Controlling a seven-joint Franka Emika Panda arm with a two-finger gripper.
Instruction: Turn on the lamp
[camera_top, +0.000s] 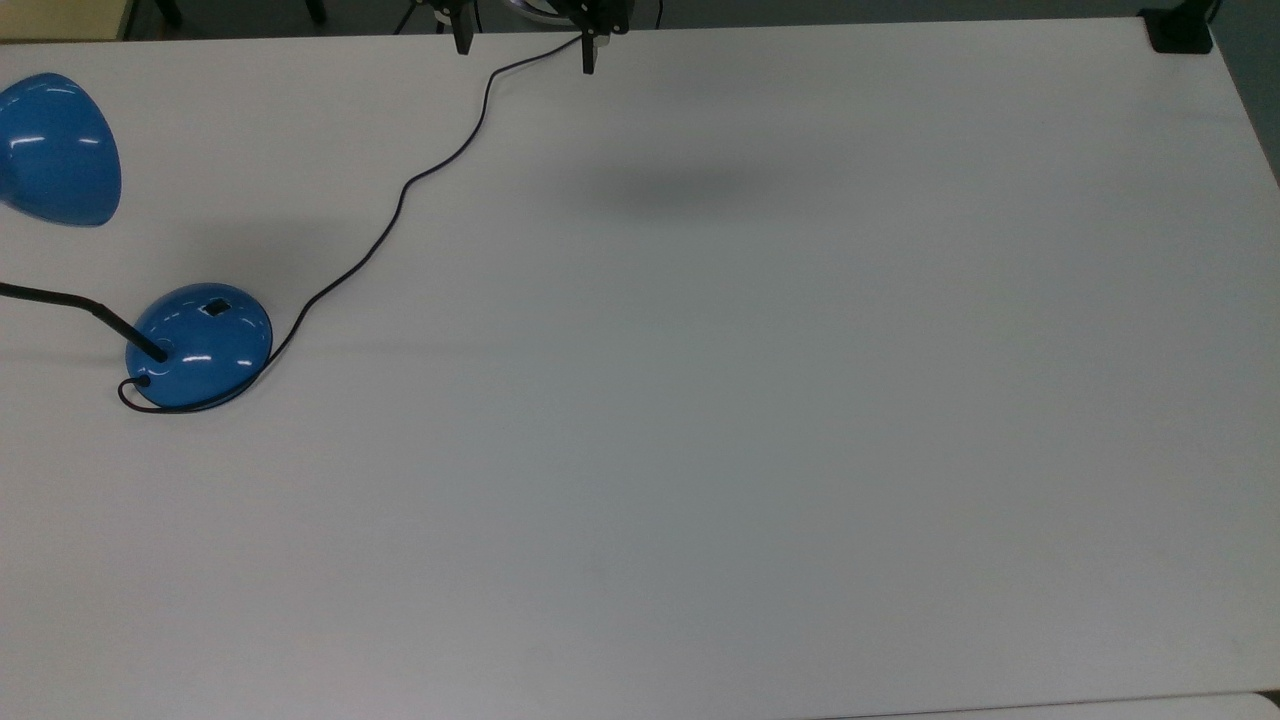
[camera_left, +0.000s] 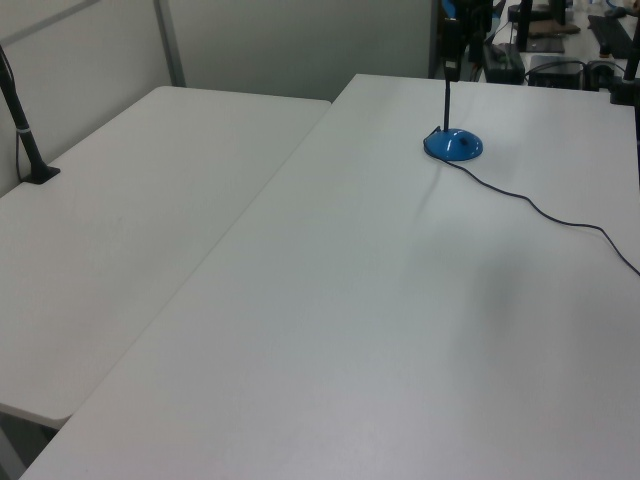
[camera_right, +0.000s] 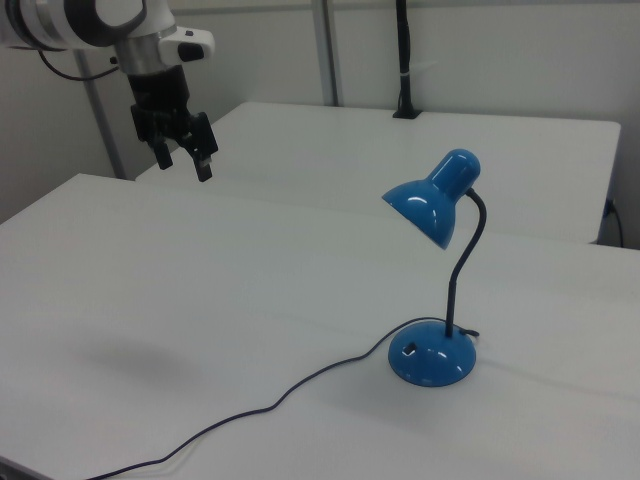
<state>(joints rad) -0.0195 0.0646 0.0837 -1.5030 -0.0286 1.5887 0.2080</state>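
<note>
The lamp stands unlit on the white table, its blue dome base (camera_top: 200, 345) at the top view's left and its blue shade (camera_top: 55, 150) further up. A small black rocker switch (camera_top: 215, 307) sits on the dome. In the right view the base (camera_right: 432, 357), curved black neck (camera_right: 465, 265) and shade (camera_right: 432, 200) are at the right. The left view has the base (camera_left: 455, 146) far back. A black cord (camera_top: 400, 200) runs from the base to the table's far edge. My gripper (camera_top: 525, 48) hangs open and empty high above that edge, far from the lamp, and appears again (camera_right: 184, 162) at the right view's upper left.
A second white table (camera_left: 120, 220) adjoins along the left view's left, with a black clamped pole (camera_left: 28, 140) on it. Another black clamp (camera_top: 1180, 30) sits at the top view's upper right corner. The main table (camera_top: 750, 400) spreads wide to the lamp's right.
</note>
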